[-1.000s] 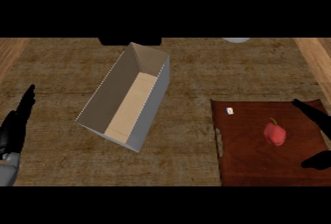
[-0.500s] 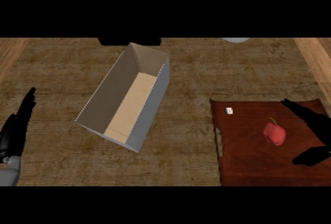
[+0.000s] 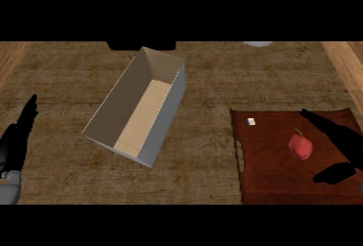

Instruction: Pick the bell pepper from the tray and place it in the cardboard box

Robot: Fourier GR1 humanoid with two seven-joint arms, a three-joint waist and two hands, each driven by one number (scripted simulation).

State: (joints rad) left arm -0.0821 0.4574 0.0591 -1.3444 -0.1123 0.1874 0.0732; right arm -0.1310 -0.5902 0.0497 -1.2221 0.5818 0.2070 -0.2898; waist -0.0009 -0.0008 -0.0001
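Note:
A red bell pepper (image 3: 300, 146) with a short stem lies on the dark red-brown tray (image 3: 273, 182) at the right. My right hand (image 3: 342, 144) hovers just right of the pepper, open, its fingers stretched toward the tray's far edge and its thumb low near the tray's right side, not touching the pepper. The open cardboard box (image 3: 139, 111) stands slanted in the middle of the counter, with nothing visible inside. At the left edge my left hand (image 3: 16, 141) rests open, fingers up.
A small white tag (image 3: 251, 121) lies on the tray's far left corner. A dark object (image 3: 141, 45) and a pale round thing (image 3: 258, 43) sit at the counter's far edge. Lighter wood strips (image 3: 347, 67) border the counter on both sides.
My right hand has slid leftward over the tray, closing in on the pepper's right side. The pepper, box and left hand have stayed put.

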